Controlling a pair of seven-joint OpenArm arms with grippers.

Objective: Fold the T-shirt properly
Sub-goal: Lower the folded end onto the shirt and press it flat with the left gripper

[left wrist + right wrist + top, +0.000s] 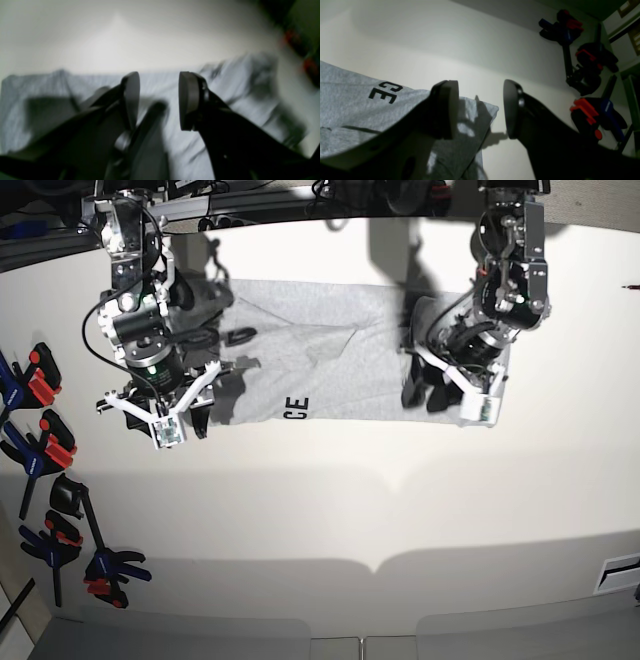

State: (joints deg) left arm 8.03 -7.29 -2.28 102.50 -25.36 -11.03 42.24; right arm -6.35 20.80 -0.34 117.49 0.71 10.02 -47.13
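The light grey T-shirt [330, 350] lies as a wide band across the far part of the white table [320, 510], with the black letters "CE" [296, 408] at its near edge. My right gripper [200, 412] hovers over the shirt's left end. In the right wrist view it [478, 110] is open and empty, with one of the T-shirt's corners between the fingers, close to the right finger. My left gripper [425, 393] is over the shirt's right end. In the blurred left wrist view it [158, 100] is open above the wrinkled T-shirt [237, 82].
Several black, red and blue spring clamps [45, 450] lie along the table's left edge, also seen in the right wrist view as clamps [590, 70] to the right of the gripper. Cables and arm bases stand behind the shirt at the far edge.
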